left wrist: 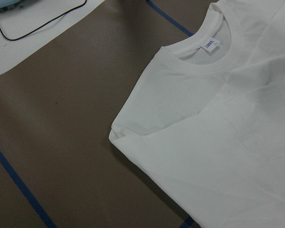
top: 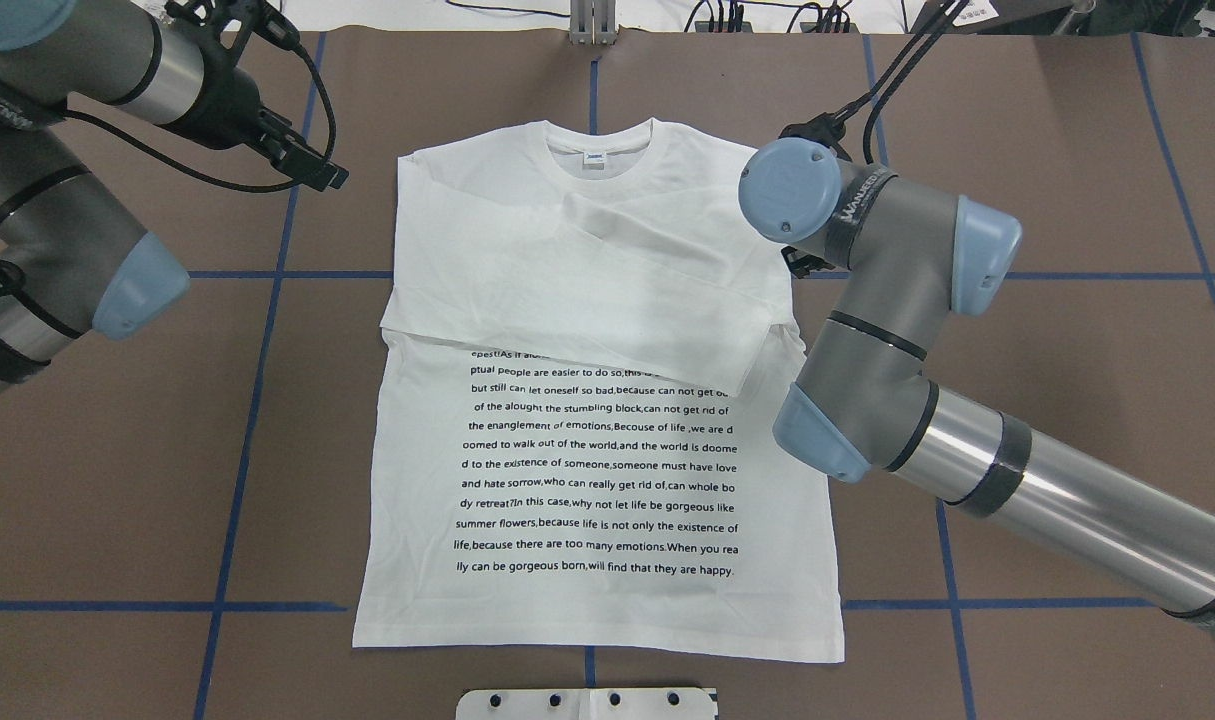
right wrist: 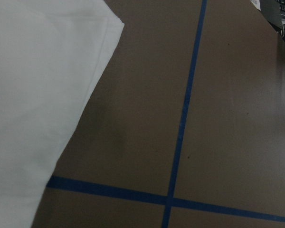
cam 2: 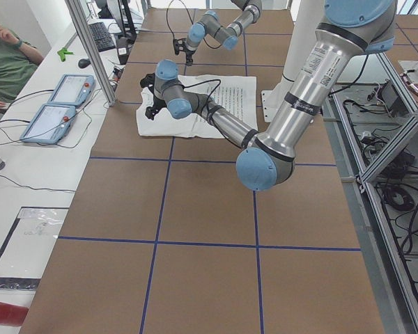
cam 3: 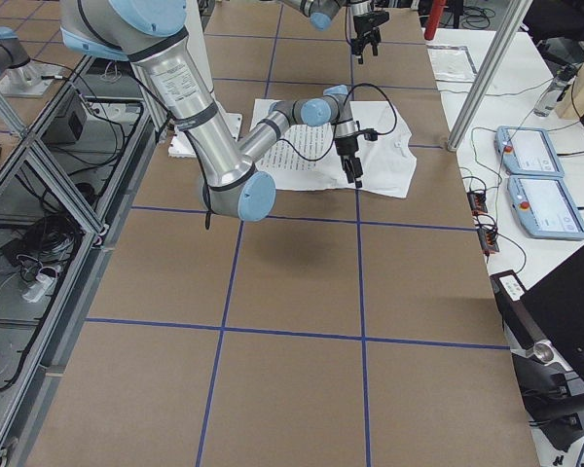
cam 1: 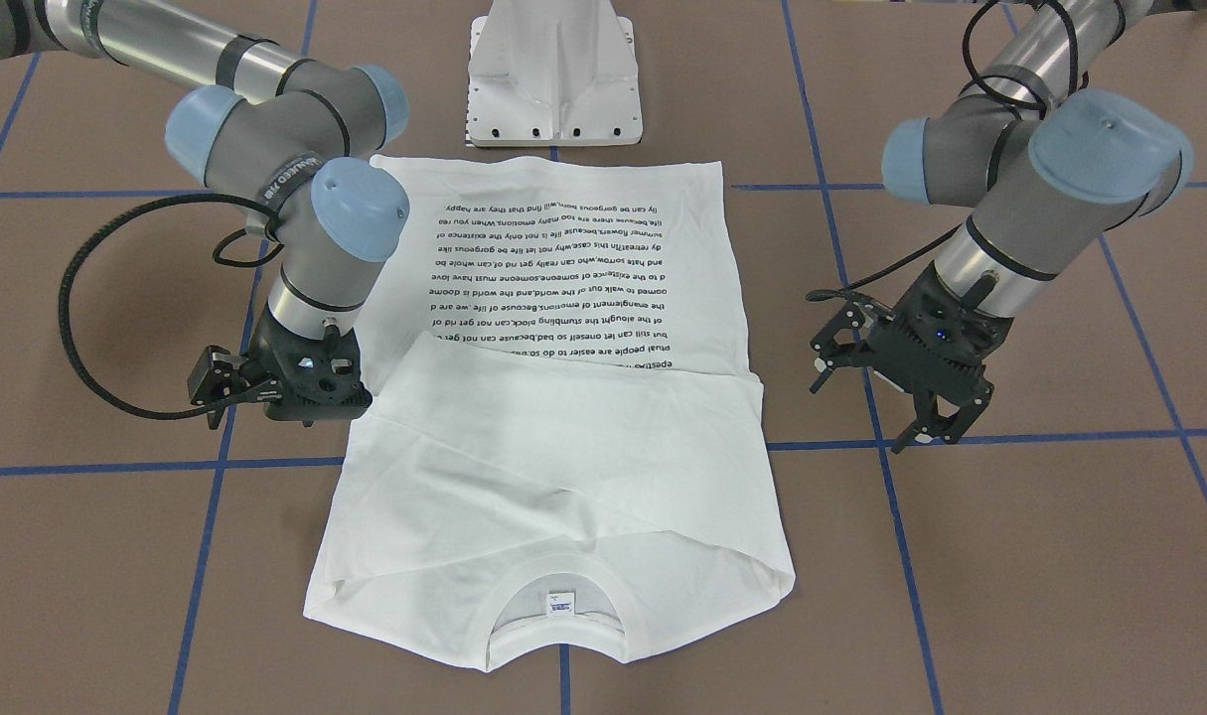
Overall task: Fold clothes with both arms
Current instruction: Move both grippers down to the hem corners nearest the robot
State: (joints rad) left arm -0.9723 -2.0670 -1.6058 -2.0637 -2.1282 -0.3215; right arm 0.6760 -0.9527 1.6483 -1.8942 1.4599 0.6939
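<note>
Overhead exterior: one white shirt [top: 607, 300] flat at mid-surface [top: 1067, 150], text side up, sleeves folded across chest, collar farthest from robot. Two claws, one on each side, level with the folded sleeves. Left claw [cam 1: 926, 434] well apart from the cloth, fingers spread, holding nothing. Right claw [cam 1: 310, 397] just beside shirt edge, fingers hidden, open or closed impossible to tell.

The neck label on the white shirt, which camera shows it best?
The left wrist-mounted view: the neck label is nearest and largest there. The front-facing and overhead views show it as a small tag. The side views are too distant, and the right wrist-mounted view sees only the shirt edge.
</note>
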